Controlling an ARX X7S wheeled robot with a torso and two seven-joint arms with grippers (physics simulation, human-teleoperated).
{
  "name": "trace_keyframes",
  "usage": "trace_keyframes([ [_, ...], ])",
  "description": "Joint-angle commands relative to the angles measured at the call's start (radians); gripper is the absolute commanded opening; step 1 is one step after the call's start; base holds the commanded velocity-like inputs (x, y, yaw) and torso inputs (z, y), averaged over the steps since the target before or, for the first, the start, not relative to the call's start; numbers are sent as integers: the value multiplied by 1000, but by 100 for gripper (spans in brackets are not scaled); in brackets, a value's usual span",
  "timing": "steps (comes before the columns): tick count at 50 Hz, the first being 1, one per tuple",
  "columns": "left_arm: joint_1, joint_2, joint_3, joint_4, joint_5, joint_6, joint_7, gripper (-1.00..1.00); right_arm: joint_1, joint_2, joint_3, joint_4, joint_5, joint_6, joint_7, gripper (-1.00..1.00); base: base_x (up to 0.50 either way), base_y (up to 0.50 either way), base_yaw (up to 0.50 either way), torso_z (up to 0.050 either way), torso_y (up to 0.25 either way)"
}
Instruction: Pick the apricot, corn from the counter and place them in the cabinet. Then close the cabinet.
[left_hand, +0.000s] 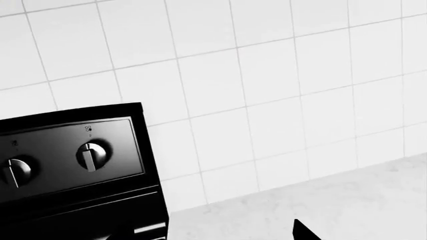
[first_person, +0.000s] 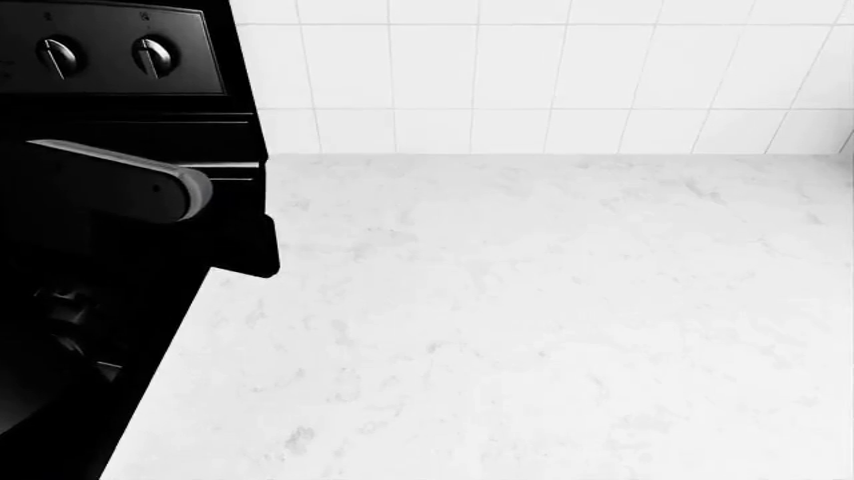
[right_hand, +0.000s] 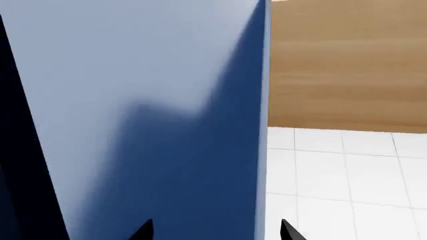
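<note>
The apricot and the corn are out of view in every frame. The white marbled counter (first_person: 534, 320) fills the head view, and my dark left arm and gripper show at the left of it. In the left wrist view my left gripper (left_hand: 220, 236) hangs over the counter (left_hand: 320, 205) beside the stove. Two dark fingertips show, wide apart, with nothing between them. My right gripper (right_hand: 215, 231) is open, its two tips wide apart. It is close up against the cabinet's blue door panel (right_hand: 147, 110), whose edge lies between the tips.
A black stove (first_person: 120, 100) with two knobs borders the counter on the left. White wall tiles (first_person: 534, 70) run behind. A wooden cabinet surface (right_hand: 347, 65) shows above tiles beside the blue door.
</note>
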Motion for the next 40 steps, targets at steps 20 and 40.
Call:
trace_keyframes([
  [20, -10, -3, 7, -3, -9, 1, -7, 100, 238, -87, -382, 107, -208, -40, -237, 100, 3, 4, 8, 3, 0],
  [40, -1, -7, 10, -5, -5, 13, -6, 100, 337, -126, -617, 231, -360, -39, -319, 100, 4, 5, 8, 2, -3],
])
